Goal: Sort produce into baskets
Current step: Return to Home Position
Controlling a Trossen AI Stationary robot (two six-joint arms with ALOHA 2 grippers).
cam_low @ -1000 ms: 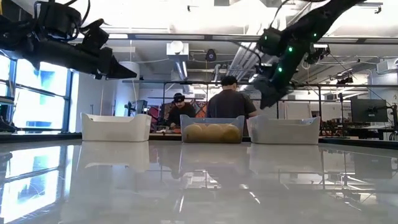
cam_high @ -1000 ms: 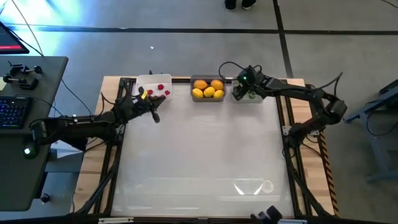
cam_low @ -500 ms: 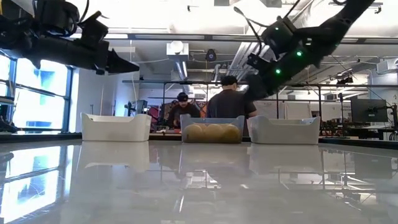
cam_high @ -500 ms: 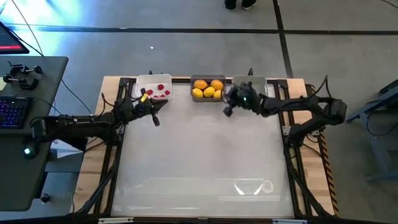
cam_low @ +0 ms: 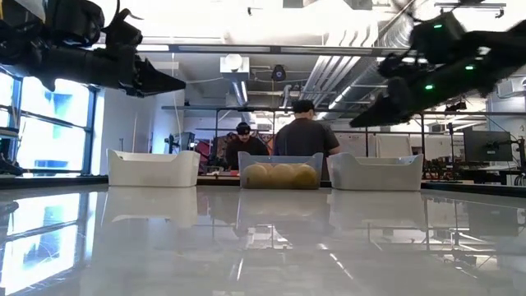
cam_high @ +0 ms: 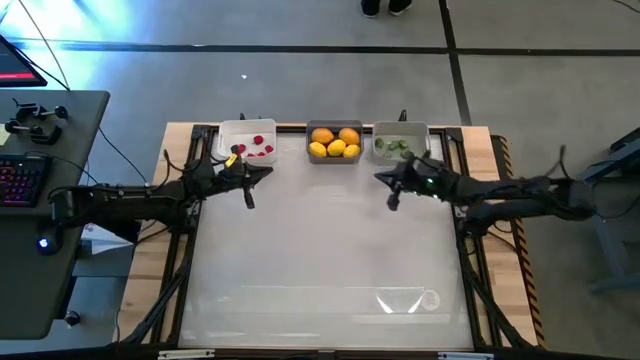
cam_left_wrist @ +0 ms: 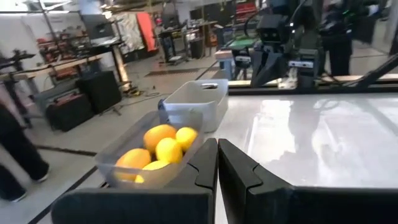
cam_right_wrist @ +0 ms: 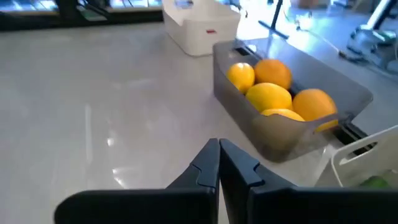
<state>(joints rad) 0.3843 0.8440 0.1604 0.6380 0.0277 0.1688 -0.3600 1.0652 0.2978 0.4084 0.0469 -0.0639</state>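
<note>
Hovering above the table point(cam_high: 320, 250) just in front of the white bin point(cam_high: 222, 140), the left gripper point(cam_high: 250, 185) is seen with its fingers pressed flat together, and nothing is held between them. The right gripper point(cam_high: 390, 190) is found across from it, raised off the surface in front of the light grey bin point(cam_high: 400, 126); its fingers too are closed tight on nothing. All three bins are lined up along the far edge. Small red pieces point(cam_high: 260, 148) are gathered in the white bin at the left. Yellow and orange fruits point(cam_high: 335, 142) are piled in the dark grey bin point(cam_right_wrist: 280, 140) in the middle. Green bits point(cam_high: 397, 148) are lodged in the light grey bin at the right. No produce is seen lying loose on the tabletop. Beyond the bins, two people point(cam_low: 302, 131) are glimpsed in the room behind.
</note>
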